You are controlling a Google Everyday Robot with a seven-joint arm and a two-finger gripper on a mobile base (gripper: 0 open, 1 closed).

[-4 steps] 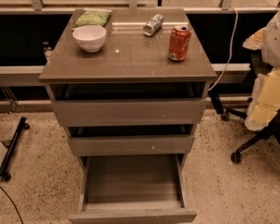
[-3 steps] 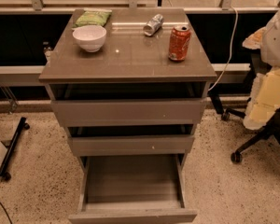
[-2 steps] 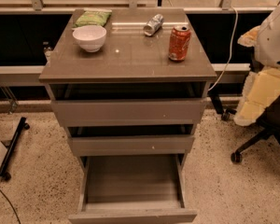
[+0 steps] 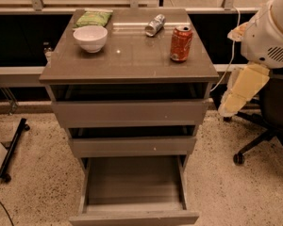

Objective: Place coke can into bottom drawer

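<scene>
The coke can stands upright on the right side of the cabinet top. It is red-orange with a silver top. The bottom drawer is pulled open, and its flat grey inside holds nothing. My arm shows at the right edge as a white joint with a cream gripper hanging down beside the cabinet. My gripper is open, and nothing of mine touches the can.
A white bowl, a green bag and a silver-grey can lying on its side are also on the top. The two upper drawers stand slightly open. An office chair base stands at the right and a black stand at the left.
My arm has swung left, closer to the cabinet's right side. The can and the drawers have not moved.
</scene>
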